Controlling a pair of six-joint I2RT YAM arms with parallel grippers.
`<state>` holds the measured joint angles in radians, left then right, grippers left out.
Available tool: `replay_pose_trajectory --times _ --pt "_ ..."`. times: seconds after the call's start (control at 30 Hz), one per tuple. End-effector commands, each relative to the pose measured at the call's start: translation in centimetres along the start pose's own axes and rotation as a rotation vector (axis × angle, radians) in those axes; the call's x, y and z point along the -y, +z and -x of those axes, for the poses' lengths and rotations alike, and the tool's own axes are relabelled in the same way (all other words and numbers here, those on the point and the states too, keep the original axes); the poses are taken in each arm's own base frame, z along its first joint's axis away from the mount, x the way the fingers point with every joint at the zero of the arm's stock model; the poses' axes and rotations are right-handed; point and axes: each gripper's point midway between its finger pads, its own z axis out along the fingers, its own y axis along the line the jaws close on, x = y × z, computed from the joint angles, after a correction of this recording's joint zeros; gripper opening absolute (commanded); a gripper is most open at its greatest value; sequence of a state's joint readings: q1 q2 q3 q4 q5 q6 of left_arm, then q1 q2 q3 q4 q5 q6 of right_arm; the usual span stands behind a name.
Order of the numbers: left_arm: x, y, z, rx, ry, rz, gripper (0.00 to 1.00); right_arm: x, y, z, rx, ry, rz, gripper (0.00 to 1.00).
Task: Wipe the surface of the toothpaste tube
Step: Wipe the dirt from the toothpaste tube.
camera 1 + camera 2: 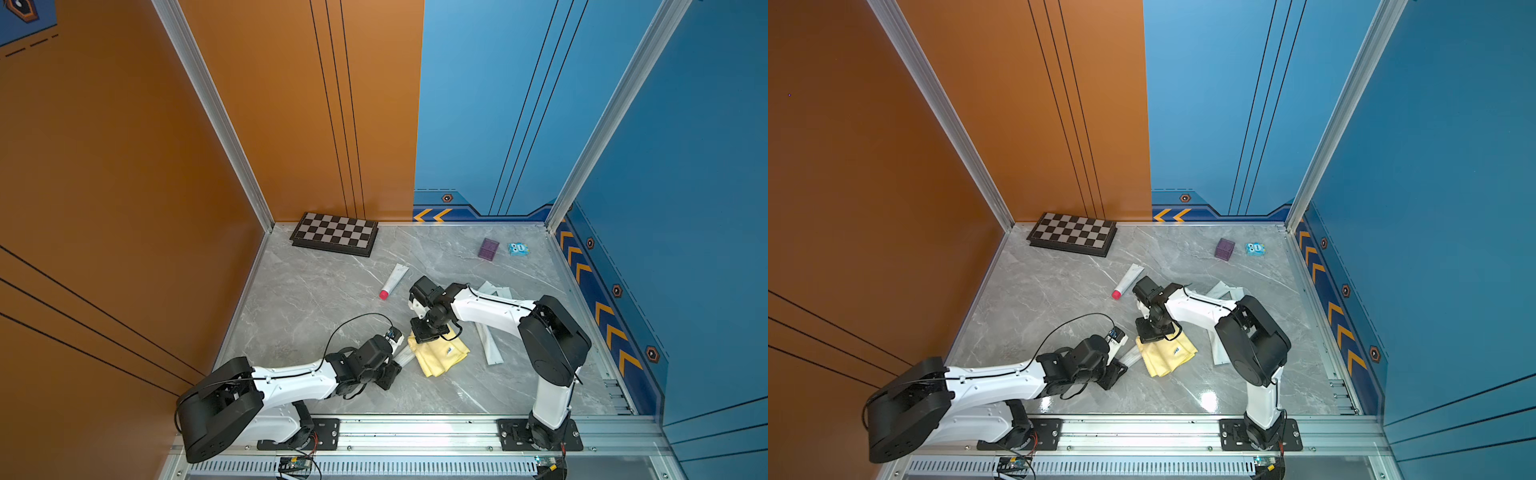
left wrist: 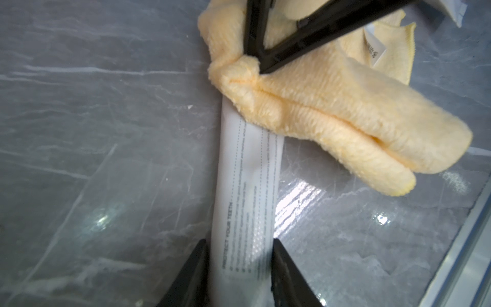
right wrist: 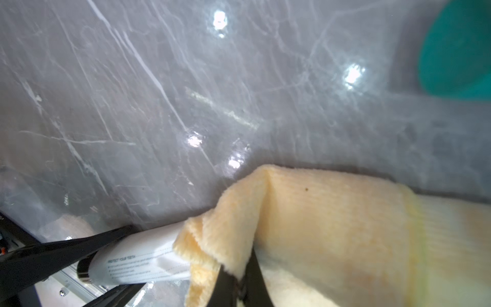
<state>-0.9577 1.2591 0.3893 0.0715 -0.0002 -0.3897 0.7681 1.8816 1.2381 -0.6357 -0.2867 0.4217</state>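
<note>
My left hand [image 2: 239,240] is set narrow, one black finger against each side of a white plastic toothpaste tube [image 2: 247,172] printed with grey text. The tube lies flat on the grey marble-patterned tabletop [image 2: 106,133], toward the front and between my two arms. It points away from my left hand, and its far end is hidden under a folded pale yellow fleecy cloth [image 2: 332,106]. My right hand [image 3: 240,281] is pinched shut on a fold of that cloth, with the cloth resting on the tube.

I judge this to be the wiping stroke itself. To do it well, my left hand should grip firmly enough that the tube neither slides nor rolls. My right hand should draw the cloth along the tube's length with light downward pressure. Soft pile, not bare fingertips, should meet the plastic, and the stroke should cover the uncovered printed stretch.

Farther back lie a second white tube with a pinkish-red cap [image 1: 395,280], a small purple box [image 1: 488,248], a small light blue packet [image 1: 518,249] and a black-and-cream chequered game board [image 1: 334,234].
</note>
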Motion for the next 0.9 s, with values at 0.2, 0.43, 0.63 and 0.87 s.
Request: replay_pose_trajectory --times 0.2,0.43,0.63,0.87 --pt "-0.5 0.8 -2.5 -0.103 0.031 0.043 0.30 2.2 2.1 -2.1 -0.065 -0.027 -0.141 0.00" --pt "-0.5 1.2 -2.8 -0.120 0.042 0.050 0.24 5.8 2.3 -3.0 -0.073 -0.040 -0.325 0.00" --pt "-0.5 1.1 -2.8 -0.117 0.042 0.049 0.24 7.8 1.7 -2.7 -0.066 -0.018 -0.377 0.00" --pt "-0.5 1.3 -2.8 -0.123 0.045 0.050 0.24 -0.3 2.7 -3.5 -0.107 -0.014 0.026 0.00"
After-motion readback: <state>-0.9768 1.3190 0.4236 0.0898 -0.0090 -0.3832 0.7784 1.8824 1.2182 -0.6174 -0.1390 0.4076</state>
